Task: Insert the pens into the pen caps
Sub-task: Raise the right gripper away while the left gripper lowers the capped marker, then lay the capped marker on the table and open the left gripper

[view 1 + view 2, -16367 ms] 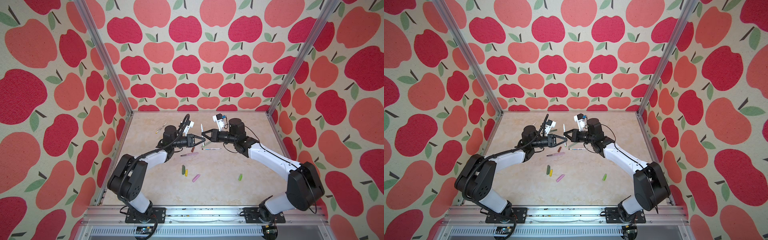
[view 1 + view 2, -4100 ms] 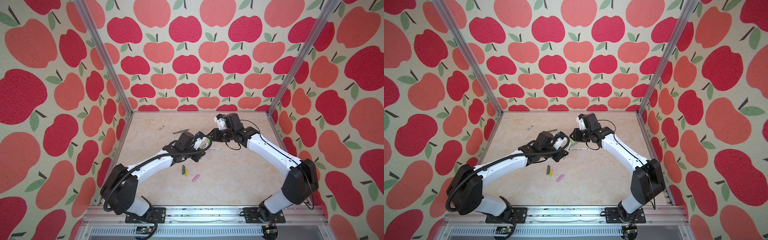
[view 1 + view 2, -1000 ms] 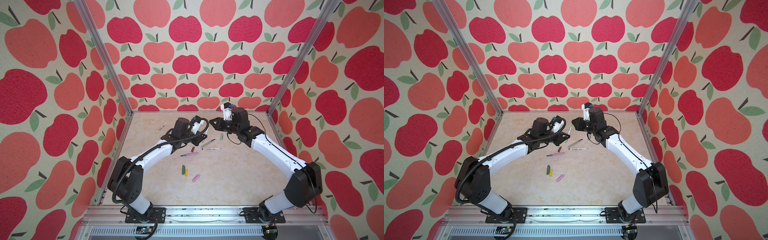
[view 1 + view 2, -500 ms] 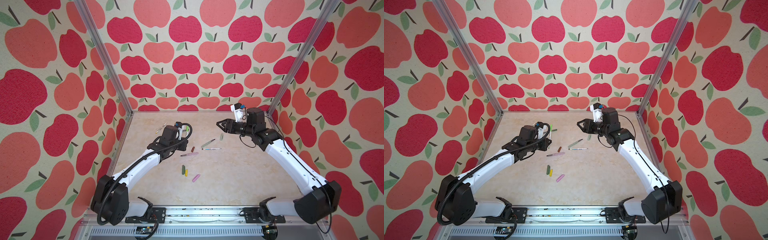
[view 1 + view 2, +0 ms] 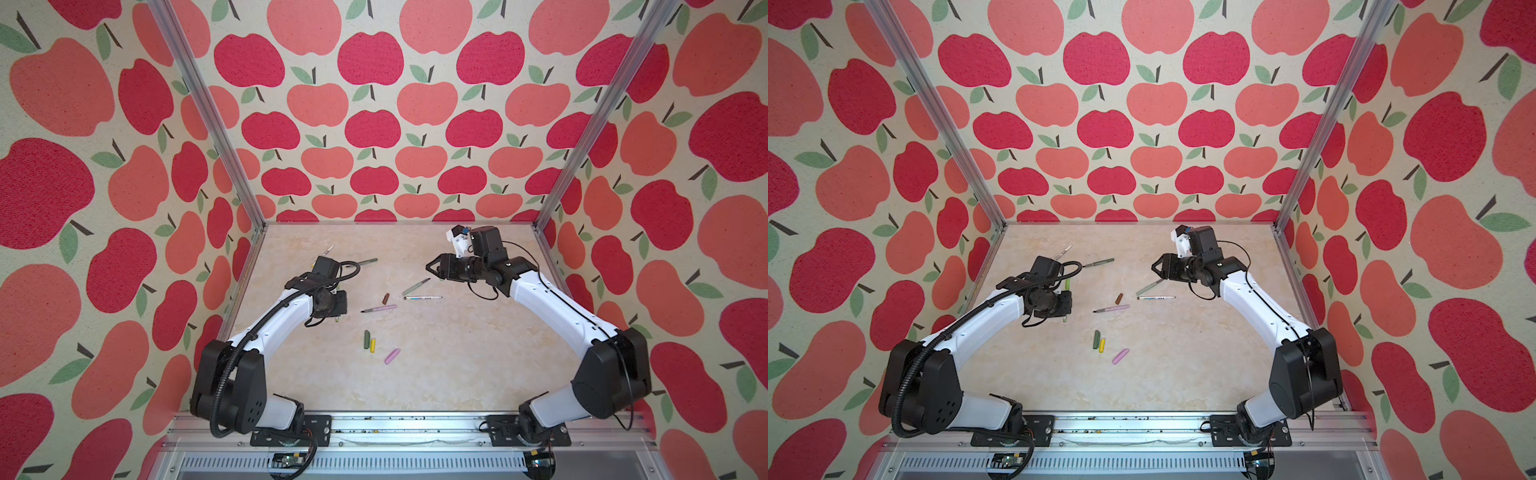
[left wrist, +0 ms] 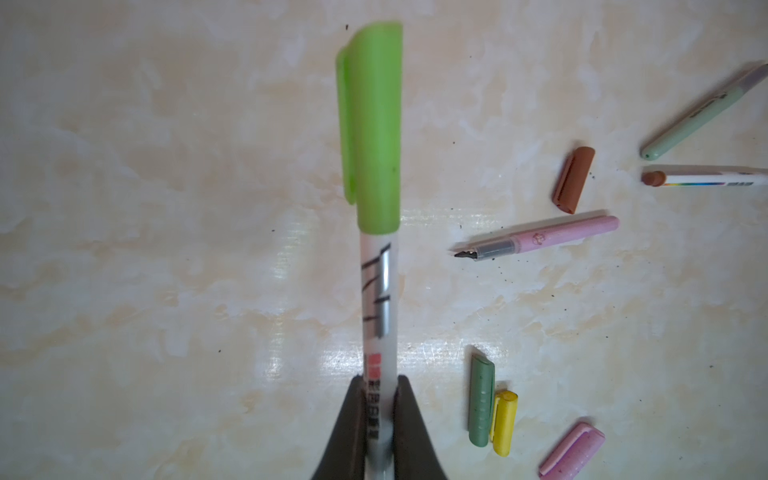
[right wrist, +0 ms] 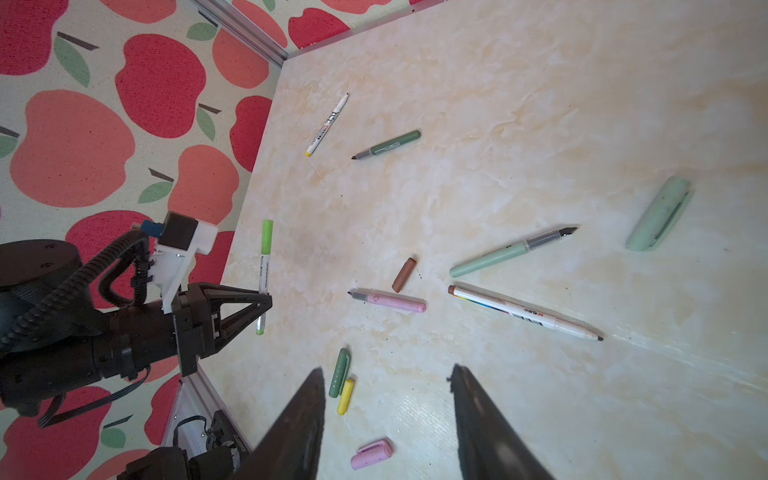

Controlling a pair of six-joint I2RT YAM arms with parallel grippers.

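Apple-print walls (image 5: 374, 124), red and coral fruit with green leaves on cream, enclose a pale marbled tabletop (image 5: 457, 365) on three sides. Aluminium posts (image 5: 210, 124) mark the back corners; a metal rail (image 5: 415, 426) runs along the front edge.

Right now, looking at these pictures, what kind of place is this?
Most likely a robot test cell, not a home: a left arm and a right arm bolted to a metal rail, an aluminium frame post edging apple-print walls, and a marble-look tabletop.
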